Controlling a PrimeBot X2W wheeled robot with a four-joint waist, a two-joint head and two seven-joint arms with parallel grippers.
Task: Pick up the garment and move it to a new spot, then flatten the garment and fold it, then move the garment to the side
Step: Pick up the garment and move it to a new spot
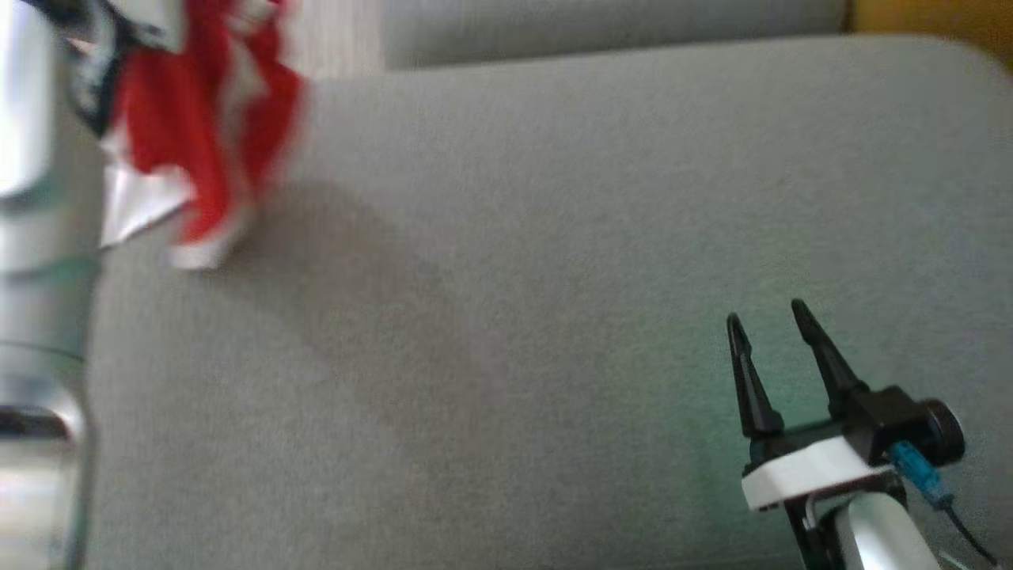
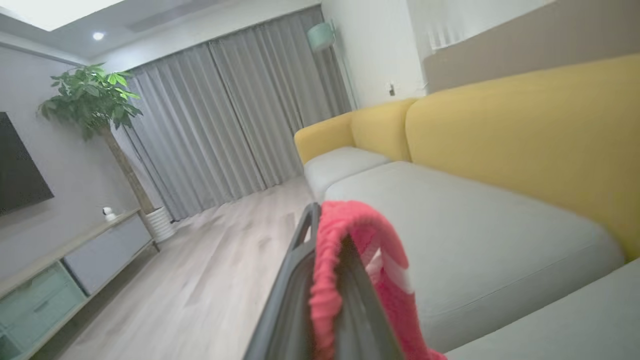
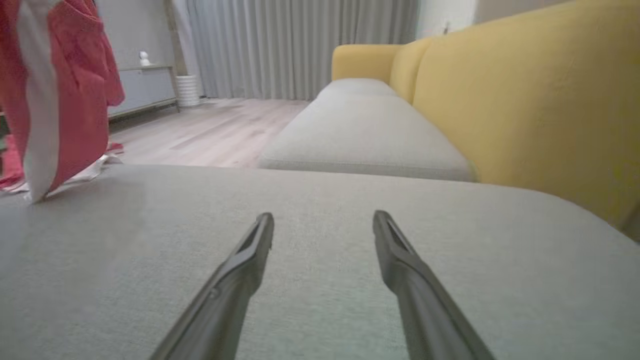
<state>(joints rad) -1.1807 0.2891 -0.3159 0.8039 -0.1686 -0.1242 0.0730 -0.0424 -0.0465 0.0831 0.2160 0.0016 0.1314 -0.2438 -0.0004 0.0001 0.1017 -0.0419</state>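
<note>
My left gripper (image 2: 330,235) is clamped tight on the garment (image 2: 360,260), a red piece with white stripes. In my left wrist view a bunched red fold lies pinched between my two dark fingers (image 2: 300,280) and drapes over the right one, falling away to the lower right. From my head the garment (image 1: 198,134) hangs blurred at the upper left, next to my pale left forearm (image 1: 39,317), with its white-edged lower end down at the grey seat cushion (image 1: 554,277) near that cushion's left edge. My right wrist view shows the same cloth (image 3: 60,95) dangling at the far left, its bottom part touching the cushion (image 3: 320,280) and a little of it lying flat there. My right gripper (image 1: 766,313) sits at the lower right, well apart from the garment, fingers spread wide with nothing between them; along it I see the two fingers (image 3: 235,280) just above bare grey fabric, pointing toward a second grey seat cushion (image 3: 365,130) and the yellow backrest (image 3: 525,100). Beyond the sofa are a pale wooden floor (image 2: 200,280), grey curtains (image 2: 225,120), a potted plant (image 2: 90,100) and a low cabinet (image 2: 75,260).
</note>
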